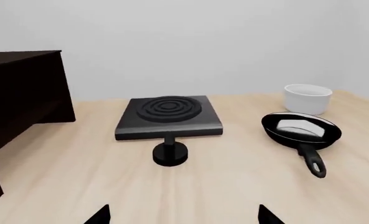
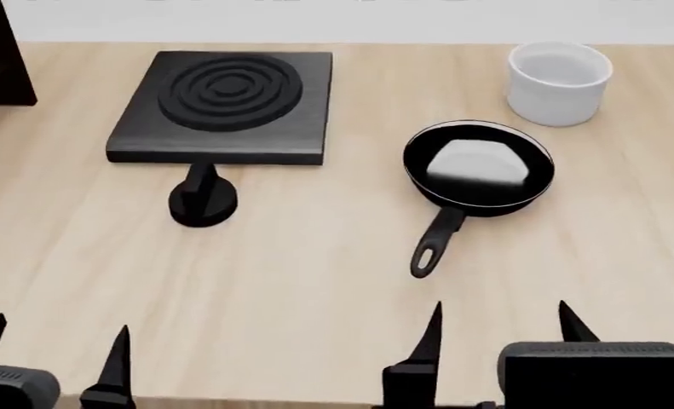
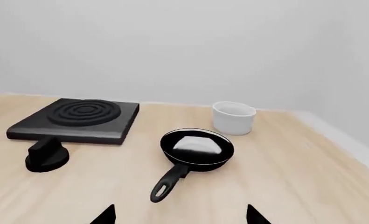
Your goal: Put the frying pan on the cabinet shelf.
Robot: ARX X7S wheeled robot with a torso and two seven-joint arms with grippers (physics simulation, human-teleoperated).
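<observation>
The right tool sits at the near edge of the counter, its two dark fingertips spread apart with nothing between them; the left tool is likewise parted and empty, low at the near left of the head view. Just ahead of the right tool lies the frying pan, flat on the counter and upright, its glossy inside showing a pale reflection. Its long axis runs from the bowl back toward the robot, and the handle points near and slightly to the robot's left, the eyelet end closest to the right tool but apart from it. Beyond the pan to the right stands a white cup, near the pan without touching it. To the left lies the square stove plate with ring grooves, with a round black knob just before it. A dark cabinet stands at the far left.
</observation>
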